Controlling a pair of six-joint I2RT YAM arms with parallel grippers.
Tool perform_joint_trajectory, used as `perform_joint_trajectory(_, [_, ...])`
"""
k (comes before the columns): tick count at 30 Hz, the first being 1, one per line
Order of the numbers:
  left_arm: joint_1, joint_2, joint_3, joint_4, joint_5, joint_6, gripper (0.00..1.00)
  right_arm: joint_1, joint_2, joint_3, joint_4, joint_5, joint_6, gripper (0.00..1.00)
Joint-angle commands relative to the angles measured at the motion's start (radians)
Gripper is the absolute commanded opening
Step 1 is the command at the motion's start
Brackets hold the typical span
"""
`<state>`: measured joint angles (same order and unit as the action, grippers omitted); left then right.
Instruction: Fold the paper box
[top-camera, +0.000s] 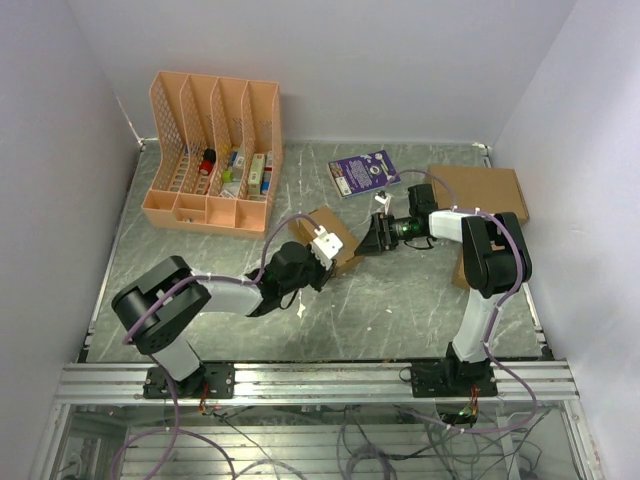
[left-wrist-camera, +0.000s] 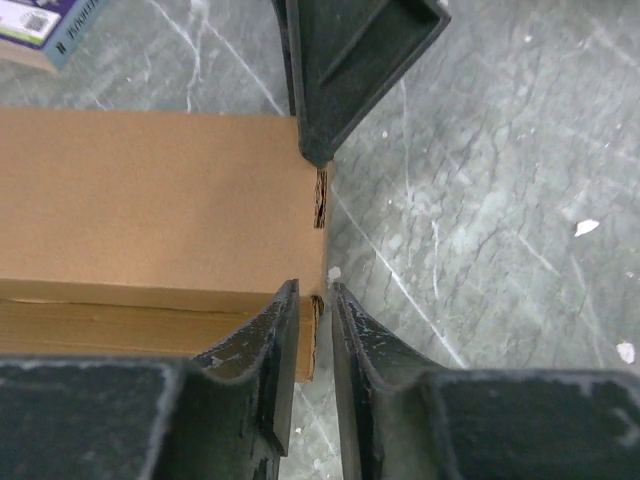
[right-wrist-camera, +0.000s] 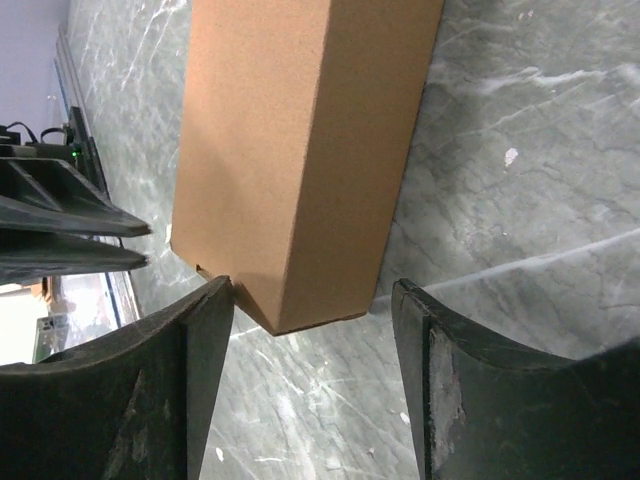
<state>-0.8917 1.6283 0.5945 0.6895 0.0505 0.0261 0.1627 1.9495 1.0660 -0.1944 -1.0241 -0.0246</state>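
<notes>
A grey marbled table (top-camera: 400, 300) is seen from above, with two robot arms reaching in from the bottom edge. The paper box (top-camera: 338, 233), a small, slim brown carton, lies flat near the middle of the frame, angled from upper left to lower right. Both grippers meet at its lower right end.

The left gripper (top-camera: 318, 255) comes in from the lower left. In its wrist view the fingers (left-wrist-camera: 265, 360) are parted only a little and straddle the raw cardboard edge at the carton's end. A sliver of table shows beside that edge, so the grip looks loosened rather than clamped.

The right gripper (top-camera: 373, 238) comes in from the right. In its wrist view the jaws stand wide on either side of the carton's end. One finger (right-wrist-camera: 205, 340) touches a corner and the other stands just clear of the carton, so nothing is grasped.

At the upper left sits a peach-coloured file organiser (top-camera: 165, 140) holding small items. A purple book (top-camera: 363, 172) lies above the centre. A much larger piece of brown cardboard (top-camera: 485, 190) rests at the right.
</notes>
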Motion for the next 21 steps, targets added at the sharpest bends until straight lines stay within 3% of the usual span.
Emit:
perform_joint_trajectory(1, [-0.004,-0.066,-0.01,0.005,0.015,-0.022,0.32,-0.025,-0.022,0.021,-0.037,-0.014,-0.046,0.65])
perform_joint_trajectory(5, [-0.004,-0.111,-0.02,-0.015,0.001,-0.03,0.36,-0.04,-0.044,0.028,-0.064,-0.035,-0.079,0.67])
perform_joint_trajectory(10, [0.016,-0.175,0.002,-0.09,-0.044,-0.062,0.49,-0.05,-0.079,0.041,-0.099,-0.044,-0.143,0.66])
perform_joint_trajectory(14, [0.126,-0.169,0.126,-0.28,0.007,-0.196,0.56,-0.063,-0.112,0.049,-0.136,-0.058,-0.214,0.65])
perform_joint_trajectory(21, [0.3,-0.092,0.278,-0.415,0.134,-0.279,0.61,-0.072,-0.212,0.011,-0.11,-0.05,-0.281,0.6])
